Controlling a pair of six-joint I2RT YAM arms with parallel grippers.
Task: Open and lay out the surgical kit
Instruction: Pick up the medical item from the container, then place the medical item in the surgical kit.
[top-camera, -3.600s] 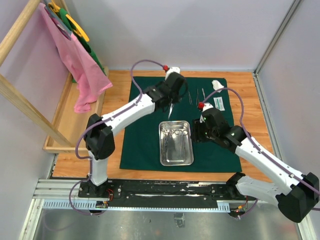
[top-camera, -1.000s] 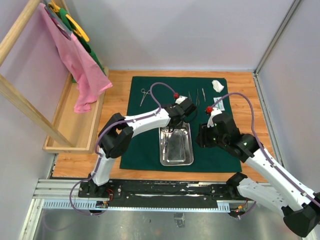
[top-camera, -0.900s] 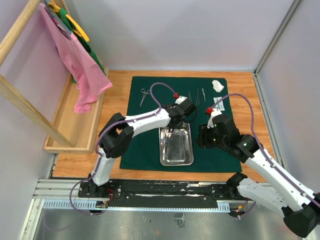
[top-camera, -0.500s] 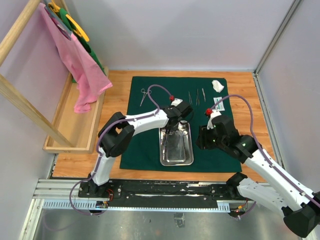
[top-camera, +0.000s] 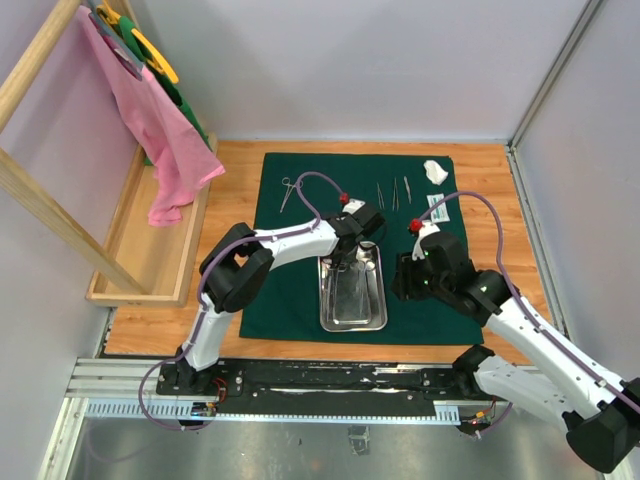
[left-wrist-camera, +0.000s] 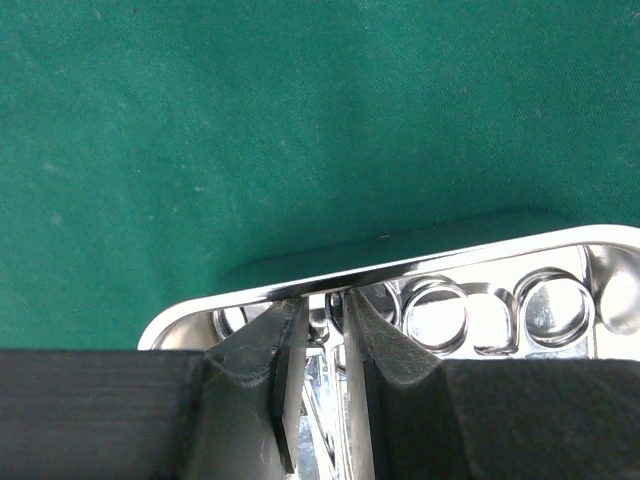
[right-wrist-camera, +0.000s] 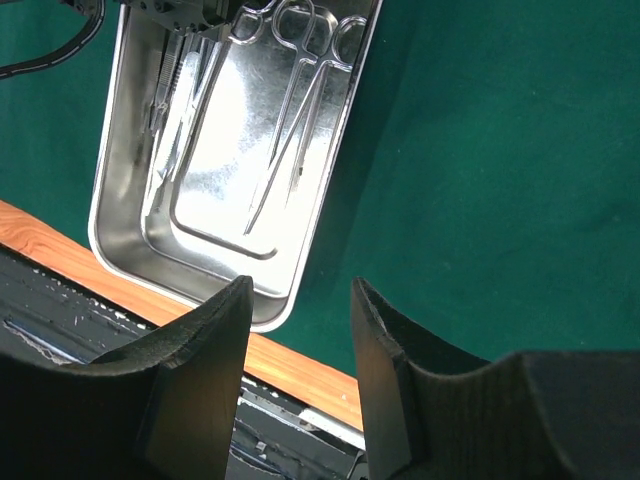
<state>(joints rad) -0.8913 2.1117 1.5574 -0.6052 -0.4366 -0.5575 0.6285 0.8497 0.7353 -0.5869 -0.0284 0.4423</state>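
The dark green cloth (top-camera: 290, 270) lies spread flat. The steel tray (top-camera: 352, 318) stands on its middle and holds several steel instruments. My left gripper (top-camera: 350, 254) reaches into the tray's far end. In the left wrist view its jaws (left-wrist-camera: 325, 305) stand nearly closed on a forceps ring handle (left-wrist-camera: 320, 325) just inside the tray rim (left-wrist-camera: 400, 268). My right gripper (top-camera: 401, 277) is open and empty above the cloth right of the tray (right-wrist-camera: 130, 240); forceps (right-wrist-camera: 295, 110) lie in it. One pair of forceps (top-camera: 288, 190), tweezers (top-camera: 396, 192), the gauze wad (top-camera: 434, 170) and the white packet (top-camera: 440, 208) lie along the cloth's far edge.
A wooden rack with a pink cloth (top-camera: 160, 140) and a wooden box (top-camera: 150, 250) stand at the left. Walls close in the back and right. The metal base rail (top-camera: 300, 385) runs along the near edge, past the cloth's front edge (right-wrist-camera: 300, 370).
My left gripper has come back from the cloth's far left, where forceps now lie, and has lowered into the tray's far end. The right arm has hardly moved.
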